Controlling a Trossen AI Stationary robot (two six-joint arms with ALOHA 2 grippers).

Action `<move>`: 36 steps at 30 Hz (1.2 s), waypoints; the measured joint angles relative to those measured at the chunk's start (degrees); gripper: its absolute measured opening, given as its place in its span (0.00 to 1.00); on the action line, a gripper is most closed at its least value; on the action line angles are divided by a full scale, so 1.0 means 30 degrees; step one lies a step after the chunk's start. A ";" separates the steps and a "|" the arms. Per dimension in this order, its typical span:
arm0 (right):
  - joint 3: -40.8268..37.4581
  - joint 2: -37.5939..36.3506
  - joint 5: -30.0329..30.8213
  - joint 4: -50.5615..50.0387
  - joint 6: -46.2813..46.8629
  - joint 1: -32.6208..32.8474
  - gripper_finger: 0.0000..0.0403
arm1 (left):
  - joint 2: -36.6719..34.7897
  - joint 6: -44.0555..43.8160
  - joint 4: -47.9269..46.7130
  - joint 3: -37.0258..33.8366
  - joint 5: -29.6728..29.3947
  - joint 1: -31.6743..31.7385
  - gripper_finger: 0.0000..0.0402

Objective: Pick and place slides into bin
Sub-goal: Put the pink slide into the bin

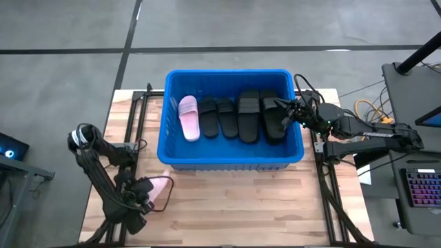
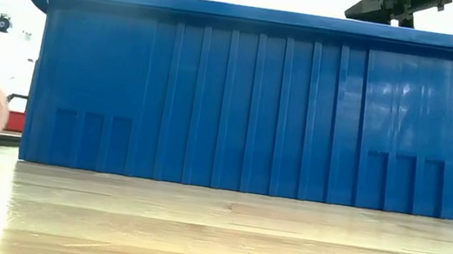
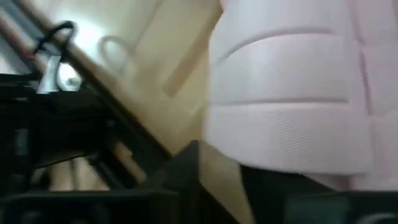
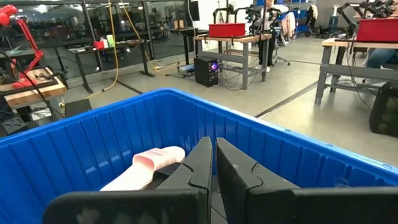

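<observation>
High view shows my left gripper point(image 1: 146, 189) closing around the pale pink rubber slide point(image 1: 160, 184); I should clamp its strap squarely before lifting toward the bright blue plastic bin point(image 1: 163, 138).

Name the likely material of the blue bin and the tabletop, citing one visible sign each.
The blue bin: probably moulded plastic, slightly glossy; uniform bright colour, ribbed walls and a rolled rim. The tabletop: seemingly wood, smooth finish; pale plank strips with visible grain lines.

So the count: one blue bin point(image 1: 172, 155), four black slides point(image 1: 249, 114) plus one pink slide point(image 1: 188, 117) inside it, and a second pink slide point(image 1: 159, 186) out on the tabletop point(image 1: 241, 207).
</observation>
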 joint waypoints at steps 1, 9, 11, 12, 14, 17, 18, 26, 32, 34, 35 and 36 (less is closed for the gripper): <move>0.0000 0.0000 0.0000 0.0000 -0.0007 0.0000 0.03 | -0.0245 0.0000 0.0316 0.0000 -0.0023 0.0057 0.19; 0.0000 0.0000 0.0000 -0.0007 -0.0007 0.0000 0.03 | -0.2726 0.0007 0.1412 0.0195 -0.0730 0.0619 0.01; 0.0000 0.0000 0.0000 -0.0081 -0.0007 0.0000 0.03 | -0.3205 0.0015 0.1497 0.0243 -0.1050 0.0863 0.00; 0.0000 0.0000 0.0000 -0.0134 -0.0007 0.0000 0.03 | -0.3418 0.0020 0.1546 0.0248 -0.1091 0.0948 0.00; 0.0000 0.0000 0.0000 -0.0383 -0.0007 0.0000 0.03 | -0.3886 0.0022 0.1638 0.0295 -0.1230 0.1035 0.00; 0.0000 0.0007 0.0000 -0.0549 -0.0007 0.0000 0.03 | -0.4387 0.0145 0.2706 0.0253 -0.2063 0.1072 0.00; 0.0000 0.0007 0.0000 -0.0546 -0.0007 0.0000 0.03 | -0.4444 0.0176 0.3261 0.0204 -0.2567 0.1072 0.00; -0.0007 0.0007 0.0007 -0.0543 -0.0295 0.0000 0.03 | -0.3496 0.9156 0.8778 -0.0235 -0.4219 0.1370 0.11; -0.0007 0.0007 0.0006 -0.0539 -0.0319 0.0000 0.03 | -0.2471 1.3221 0.8766 0.0019 -0.1445 0.1577 0.37; -0.0007 0.0007 0.0005 -0.0544 -0.0320 0.0003 0.03 | -0.2303 1.4354 0.8609 0.0091 -0.1400 0.1574 0.48; -0.0011 0.0007 0.0007 -0.0546 -0.0324 0.0000 0.03 | -0.2228 1.4803 0.8428 0.0141 -0.1415 0.1582 0.53; -0.0007 0.0007 0.0003 -0.0546 -0.0357 0.0000 0.03 | -0.2129 1.5377 0.8162 0.0206 -0.1388 0.1586 0.57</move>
